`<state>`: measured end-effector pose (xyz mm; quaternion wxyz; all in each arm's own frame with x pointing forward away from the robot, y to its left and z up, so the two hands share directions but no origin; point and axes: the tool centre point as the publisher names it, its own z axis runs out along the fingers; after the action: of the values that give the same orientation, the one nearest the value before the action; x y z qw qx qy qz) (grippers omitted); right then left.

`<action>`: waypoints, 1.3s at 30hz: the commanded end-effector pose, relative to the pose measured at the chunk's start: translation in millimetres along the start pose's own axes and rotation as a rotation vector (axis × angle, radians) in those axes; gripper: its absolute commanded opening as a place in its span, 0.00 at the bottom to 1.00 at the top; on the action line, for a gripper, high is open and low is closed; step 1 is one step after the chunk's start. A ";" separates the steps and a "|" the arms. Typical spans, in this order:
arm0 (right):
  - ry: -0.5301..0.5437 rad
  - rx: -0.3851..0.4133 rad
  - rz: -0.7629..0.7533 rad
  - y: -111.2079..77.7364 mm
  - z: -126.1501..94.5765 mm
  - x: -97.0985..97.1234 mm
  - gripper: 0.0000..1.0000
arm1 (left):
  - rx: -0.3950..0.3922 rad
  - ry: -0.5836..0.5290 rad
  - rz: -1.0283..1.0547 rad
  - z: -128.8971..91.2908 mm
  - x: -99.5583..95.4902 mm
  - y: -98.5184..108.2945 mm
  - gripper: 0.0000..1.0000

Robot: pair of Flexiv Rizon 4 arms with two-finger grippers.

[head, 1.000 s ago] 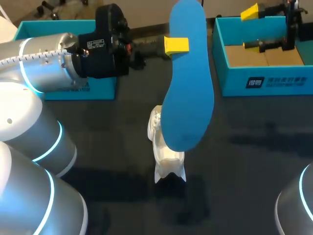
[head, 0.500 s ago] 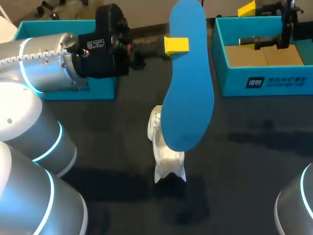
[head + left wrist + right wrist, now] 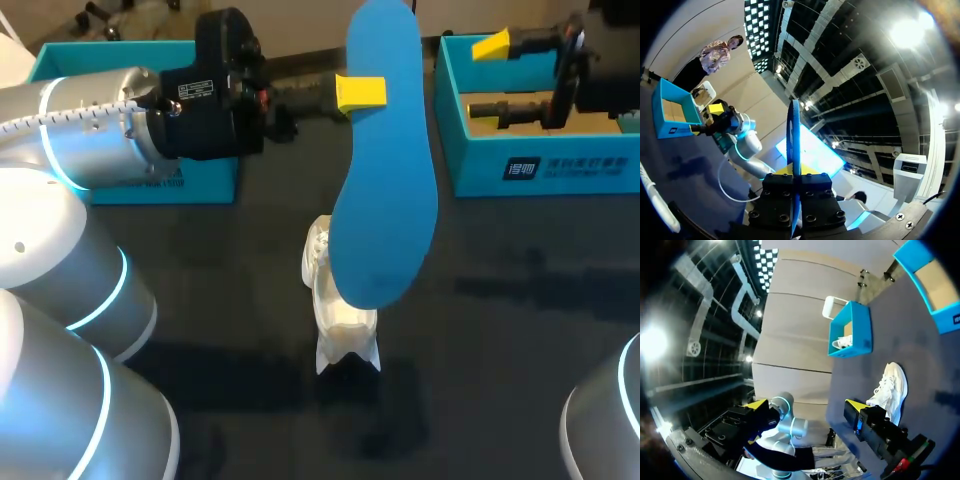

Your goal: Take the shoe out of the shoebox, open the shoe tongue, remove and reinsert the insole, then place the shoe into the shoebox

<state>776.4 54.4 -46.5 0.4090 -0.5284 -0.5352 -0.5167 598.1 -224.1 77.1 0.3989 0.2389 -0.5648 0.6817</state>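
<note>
White mesh sneaker (image 3: pixel 338 325) rests on the dark table (image 3: pixel 500 340) near the middle, outside both boxes and partly hidden behind the blue foam insole (image 3: pixel 385 180). The left gripper (image 3: pixel 362 92) is clamped on one long edge of the insole and holds it raised above the shoe; the left wrist view shows the insole (image 3: pixel 795 140) edge-on between the closed fingers. This lifted hold probably keeps the insole clear of the shoe opening before reinsertion. The right gripper (image 3: pixel 485 78) hangs over the open teal cardboard shoebox (image 3: pixel 540 170) at the far right, its fingers spread wide and empty, apparently free to steady the sneaker. A second teal box (image 3: pixel 60 60) stands at the far left.
</note>
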 end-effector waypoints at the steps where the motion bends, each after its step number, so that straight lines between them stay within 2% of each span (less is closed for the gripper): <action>1: -0.004 -0.008 0.003 -2.8 1.7 -1.2 1.00 | 0.016 -0.004 0.001 4.3 4.8 4.9 0.00; 5: -0.004 -0.008 0.003 -2.8 1.7 -1.2 1.00 | 0.001 0.014 0.049 3.4 2.8 3.9 0.00; 9: -0.004 -0.008 0.003 -2.8 1.7 -1.2 1.00 | -0.049 0.075 0.389 -0.8 -4.6 -2.2 0.00; 14: -0.004 -0.008 0.003 -2.8 1.7 -1.2 1.00 | -0.091 0.094 0.704 -6.6 -16.7 -11.4 0.00; 19: -0.004 -0.008 0.003 -2.8 1.7 -1.2 1.00 | -0.201 0.098 1.048 -7.4 -26.6 -23.5 0.00; 24: -0.004 -0.008 0.003 -2.8 1.7 -1.2 1.00 | -0.377 0.115 1.400 -8.4 -40.2 -37.3 0.00; 26: -0.004 -0.008 0.003 -2.8 1.7 -1.2 1.00 | -0.387 0.084 1.478 -9.7 -48.4 -41.1 0.00; 39: -0.004 -0.008 0.003 -2.8 1.7 -1.2 1.00 | -0.387 0.084 1.478 -9.7 -48.4 -41.1 0.00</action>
<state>773.8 54.7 -48.0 0.4071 -0.5310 -0.5334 -0.5176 656.5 -226.3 56.3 0.0285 -0.1541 -0.6678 0.7276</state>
